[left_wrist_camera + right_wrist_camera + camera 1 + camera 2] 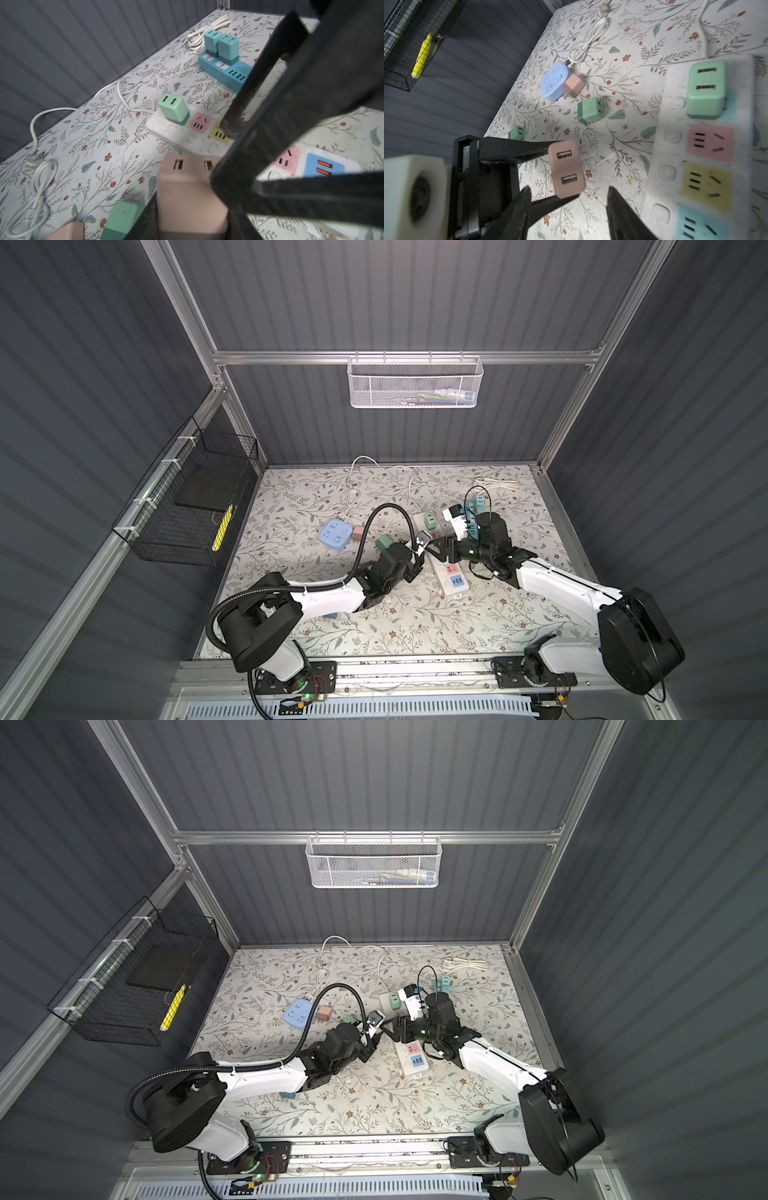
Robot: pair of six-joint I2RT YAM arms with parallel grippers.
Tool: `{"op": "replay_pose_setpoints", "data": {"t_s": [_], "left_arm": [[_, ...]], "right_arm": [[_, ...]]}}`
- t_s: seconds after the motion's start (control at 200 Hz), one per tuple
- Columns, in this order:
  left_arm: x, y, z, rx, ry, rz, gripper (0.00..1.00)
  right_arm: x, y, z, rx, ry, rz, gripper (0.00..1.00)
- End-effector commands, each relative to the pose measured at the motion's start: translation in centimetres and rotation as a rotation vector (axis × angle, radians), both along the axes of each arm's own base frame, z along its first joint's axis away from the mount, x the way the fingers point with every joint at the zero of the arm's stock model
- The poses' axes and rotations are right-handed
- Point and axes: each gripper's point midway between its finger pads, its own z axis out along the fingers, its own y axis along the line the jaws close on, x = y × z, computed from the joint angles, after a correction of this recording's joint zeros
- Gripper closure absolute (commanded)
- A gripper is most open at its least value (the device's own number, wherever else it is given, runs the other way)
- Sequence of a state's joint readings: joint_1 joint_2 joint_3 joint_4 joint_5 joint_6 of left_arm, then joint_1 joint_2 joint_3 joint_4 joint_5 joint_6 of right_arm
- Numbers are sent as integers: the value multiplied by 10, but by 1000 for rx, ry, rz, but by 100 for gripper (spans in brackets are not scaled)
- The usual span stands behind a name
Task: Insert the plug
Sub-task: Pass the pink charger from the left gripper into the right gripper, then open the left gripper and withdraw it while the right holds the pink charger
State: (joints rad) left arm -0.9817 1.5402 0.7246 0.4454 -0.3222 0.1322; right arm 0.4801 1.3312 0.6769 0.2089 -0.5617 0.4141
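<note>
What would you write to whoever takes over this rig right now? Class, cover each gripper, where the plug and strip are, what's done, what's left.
Left gripper: shut on the pink plug, held beside the white power strip.
Right gripper: open, empty, close to the plug.
Strip: green charger seated in one socket; pink socket and yellow socket free.
Done: plug picked up.
To do: line it up over a free socket and press it in.

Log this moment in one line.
stage: not yet inserted | left gripper: shut on pink plug | right gripper: open, empty | power strip: pink socket free
</note>
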Motion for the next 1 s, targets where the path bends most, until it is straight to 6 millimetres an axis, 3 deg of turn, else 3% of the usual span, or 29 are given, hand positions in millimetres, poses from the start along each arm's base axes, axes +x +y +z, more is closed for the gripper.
{"op": "replay_pose_setpoints", "data": {"t_s": [0.0,0.1,0.265,0.455,0.725,0.765,0.84,0.995], "left_arm": [[-6,-11,25,-59,-32,-47,72],[-9,-13,29,-76,-28,-59,72],[-11,-15,30,-84,-17,-70,71],[-11,-18,33,-87,-17,-80,70],[-12,-16,32,-82,-13,-77,64],[-11,-15,32,-82,-12,-69,59],[-8,-9,33,-88,-14,-28,42],[-3,9,43,-145,-23,70,22]], "right_arm": [[2,10,11,27,-25,49,41],[1,14,9,29,-19,63,44],[-3,19,10,42,-16,90,57],[-5,23,7,41,-5,113,59],[-5,24,6,27,-11,108,75],[-3,23,6,23,-15,99,76],[-2,21,6,13,-27,80,77],[9,3,2,-69,-80,-25,80]]}}
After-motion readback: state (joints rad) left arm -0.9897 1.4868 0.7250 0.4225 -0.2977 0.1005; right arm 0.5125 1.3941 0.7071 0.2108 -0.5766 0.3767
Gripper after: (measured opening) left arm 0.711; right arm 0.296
